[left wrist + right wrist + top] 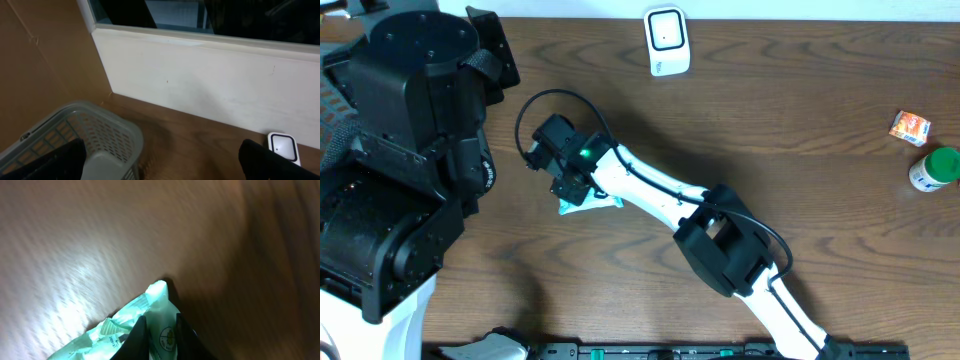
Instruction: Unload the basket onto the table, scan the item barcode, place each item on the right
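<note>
The item is a pale green and white packet (157, 297) lying on the brown table. My right gripper (160, 325) is shut on it, its two dark fingers (137, 337) pinching a fold of the wrapper between them. From overhead the right gripper (570, 188) sits at centre left, with the packet (594, 203) poking out beneath it. No barcode shows, only small print and a round logo. A white scanner (667, 40) stands at the table's far edge and also shows in the left wrist view (284, 146). My left gripper (161, 149) is raised, open wide and empty.
A grey perforated basket (107, 131) sits below the left gripper by a cardboard wall. At the right side lie a small orange box (909, 127) and a green-capped white bottle (935, 168). The bulky left arm (410, 150) fills the left side.
</note>
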